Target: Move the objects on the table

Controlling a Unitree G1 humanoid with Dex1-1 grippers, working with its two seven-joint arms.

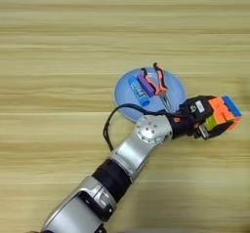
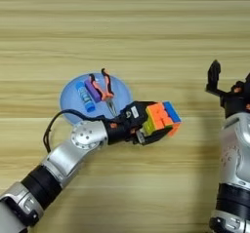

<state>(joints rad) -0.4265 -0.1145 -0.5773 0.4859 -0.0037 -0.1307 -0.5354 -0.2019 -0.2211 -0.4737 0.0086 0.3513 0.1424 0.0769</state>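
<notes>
Planks [image 1: 58,42] lie bare around our plate [image 2: 68,93] — pliers [image 2: 104,87], glue stick [image 2: 85,96], purple bar [image 2: 93,89] inside. Our left gripper [image 2: 155,125], reaching from below, clamps the cube [image 2: 162,118] beside its rim; our right gripper [image 2: 215,78] stands upright far right, fingers apart.

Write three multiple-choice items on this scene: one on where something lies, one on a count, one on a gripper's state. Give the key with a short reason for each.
1. Where do the orange-handled pliers lie?
A. on the blue plate
B. on the bare table
C. in the right gripper

2. How many things lie on the plate?
A. one
B. three
C. five

3. What is the left gripper doing?
A. hanging open and empty
B. shut on the puzzle cube
C. gripping the plate's rim

Key: 1 A, the pliers rest inside the plate's rim. 2 B, the pliers, the purple bar and the glue stick lie there. 3 B, black fingers clasp the cube just right of the plate.
</notes>
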